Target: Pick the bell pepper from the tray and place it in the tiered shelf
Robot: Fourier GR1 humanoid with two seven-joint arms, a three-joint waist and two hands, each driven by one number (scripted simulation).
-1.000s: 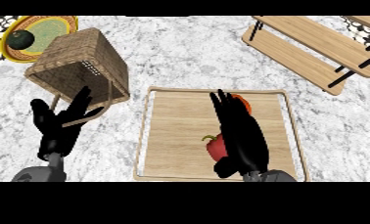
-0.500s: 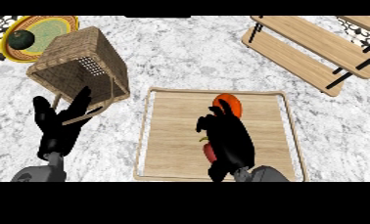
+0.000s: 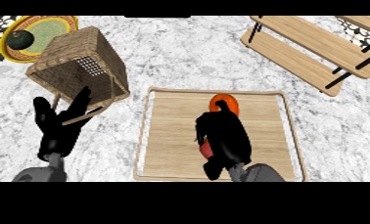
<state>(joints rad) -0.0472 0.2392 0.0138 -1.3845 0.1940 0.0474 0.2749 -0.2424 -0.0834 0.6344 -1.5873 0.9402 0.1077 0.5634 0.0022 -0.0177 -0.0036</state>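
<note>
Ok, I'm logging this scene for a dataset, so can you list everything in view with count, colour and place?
orange item: one, orange-red, on the tray's far half, partly hidden by the right hand
bell pepper: one, red, on the tray under the right hand
tray: one, light wood, centre near edge
tiered shelf: one, light wood with black posts, far right
wicker basket: one, brown, tipped, left
plate: one, yellow-green with orange rim, far left
dark round item: one, dark green, on the plate
counter: one, grey-white marble
left hand: black, open, lower left
right hand: black, over the tray
</note>
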